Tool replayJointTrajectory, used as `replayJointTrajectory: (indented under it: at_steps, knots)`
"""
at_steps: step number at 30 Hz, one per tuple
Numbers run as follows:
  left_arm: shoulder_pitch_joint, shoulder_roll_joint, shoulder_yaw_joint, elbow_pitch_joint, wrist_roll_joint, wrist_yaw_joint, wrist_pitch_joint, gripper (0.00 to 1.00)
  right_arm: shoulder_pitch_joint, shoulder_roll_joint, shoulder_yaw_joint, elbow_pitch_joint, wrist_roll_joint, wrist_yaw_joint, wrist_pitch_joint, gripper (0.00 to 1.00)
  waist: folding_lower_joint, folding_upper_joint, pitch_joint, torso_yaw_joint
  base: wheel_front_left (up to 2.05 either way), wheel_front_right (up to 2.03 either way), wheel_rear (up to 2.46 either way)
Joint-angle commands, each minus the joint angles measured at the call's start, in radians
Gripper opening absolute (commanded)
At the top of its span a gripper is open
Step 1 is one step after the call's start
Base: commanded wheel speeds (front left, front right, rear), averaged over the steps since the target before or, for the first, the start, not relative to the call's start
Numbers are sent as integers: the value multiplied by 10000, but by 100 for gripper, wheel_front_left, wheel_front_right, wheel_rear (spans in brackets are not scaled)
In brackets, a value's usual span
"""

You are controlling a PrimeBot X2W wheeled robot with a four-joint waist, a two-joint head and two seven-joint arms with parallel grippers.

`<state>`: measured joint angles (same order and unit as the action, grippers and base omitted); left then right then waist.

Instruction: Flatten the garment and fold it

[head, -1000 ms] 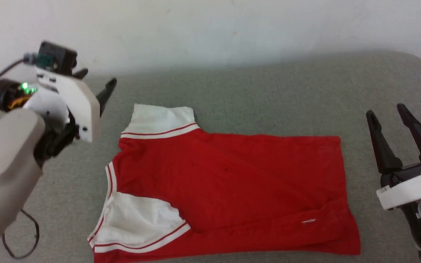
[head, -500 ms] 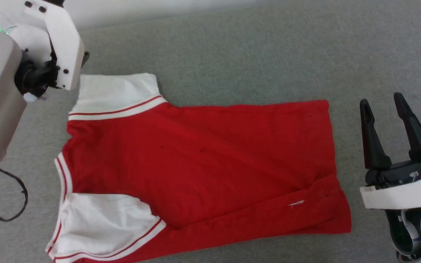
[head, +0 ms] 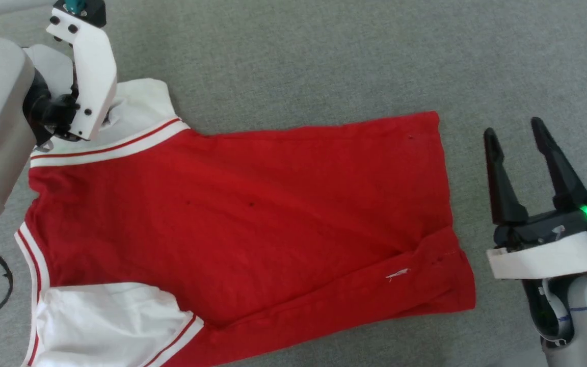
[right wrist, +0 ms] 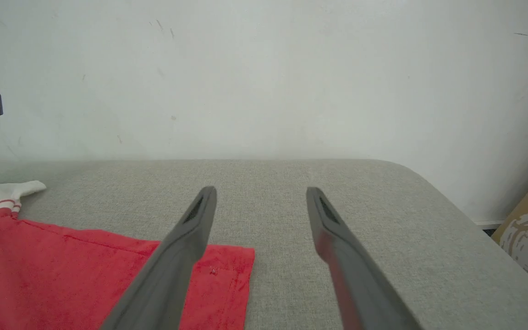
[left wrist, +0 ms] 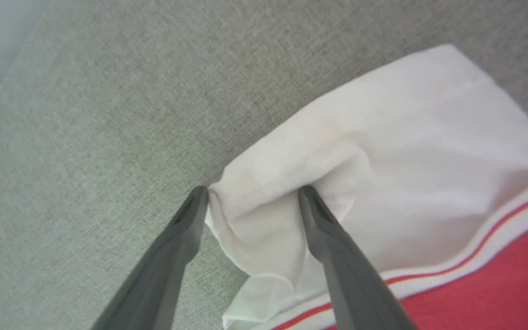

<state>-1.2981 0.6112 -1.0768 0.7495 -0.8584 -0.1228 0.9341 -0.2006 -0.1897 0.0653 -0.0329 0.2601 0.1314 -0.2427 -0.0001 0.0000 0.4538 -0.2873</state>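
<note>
**Item.** Shirt [head: 252, 204] lies on the grey pad [head: 298, 61], plain red side up, neck end to the left, hem [head: 444, 193] to the right. Mostly flat.

**Defects.**
- Far sleeve [head: 140, 102] is bunched at its outer end.
- A long crease [head: 416, 275] runs along the near-right edge.
- Near sleeve [head: 105, 326] is rumpled and partly cut off by the frame edge.

**Left claw** [left wrist: 252, 197]
- Position: down on the far sleeve's outer corner.
- State: released, approx. full gap. One finger [left wrist: 177, 247] sits on the pad at the sleeve edge and the other presses on the white cloth. A ridge of cloth stands up between the tips. No pinch made yet.
- Judged reason: placed astride the corner so that closing takes the cloth, prob. to draw the sleeve out flat, away from the body.
- Arm pose: forearm comes in from the left, wrist turned steeply down onto the cloth.

**Right claw** [head: 513, 127]
- State: released, nothing between the fingers.
- Position: hangs over the pad just right of the hem, w/o touching the shirt. Fingers point toward the far wall [right wrist: 264, 68], well above the pad per the wrist view.
- Judged reason: held clear of the work, close to the hem for when the crease or the fold is due.

**Stage (my judgement).** Flattening in hand; folding not begun.
</note>
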Motion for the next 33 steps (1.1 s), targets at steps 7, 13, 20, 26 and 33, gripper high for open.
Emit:
replayJointTrajectory:
  at_steps: [7,13,20,26,33]
  knots:
    - [390,-1,-189,-53,-249,-68,-262,0,-407,-346,125,316,-117,-7,-86,100,1,0,-345,262,0,0,0]
    - [554,-104,-70,-476,-519,-75,-1131,0,-825,-1042,176,296,-140,-7,449,100,1,0,-1080,694,0,0,0]
    - [929,-32,-260,-1661,-776,-77,-2211,0,-1719,-2657,955,341,666,-7,2919,100,1,0,-1851,1338,0,0,0]
    - [1253,70,-487,-2442,-832,-77,-2652,0,-2864,-4376,2765,1035,2544,-7,6298,100,1,0,-2041,1777,0,0,0]
    - [1256,-104,-567,-2886,-757,-78,-2922,0,-4550,-5362,4881,2217,4436,-7,9794,100,1,0,-1762,2223,0,0,0]
